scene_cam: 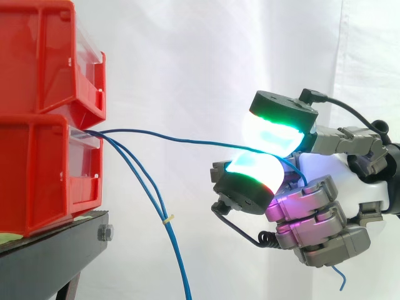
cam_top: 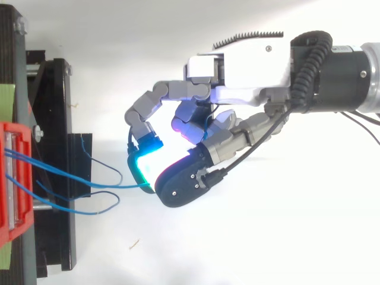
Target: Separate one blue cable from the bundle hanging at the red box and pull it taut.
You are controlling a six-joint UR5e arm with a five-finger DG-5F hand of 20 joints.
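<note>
Pinching one cable (scene_cam: pixel 175 137) between its pads (scene_cam: pixel 253 170), hand (scene_cam: pixel 331 178) sits centre-right, away from the box (scene_cam: pixel 37 175) at left, to tension it; seems slightly slack. Bundle (scene_cam: pixel 167 219) hangs lower left.

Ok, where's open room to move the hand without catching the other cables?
Free: above the held blue cable, between the upper red bin and the hand, just white curtain. Also free: right of the hanging cables, below the hand. Crowded: in front of the lower red bin and black stand, where those cables drop under the held one.
</note>
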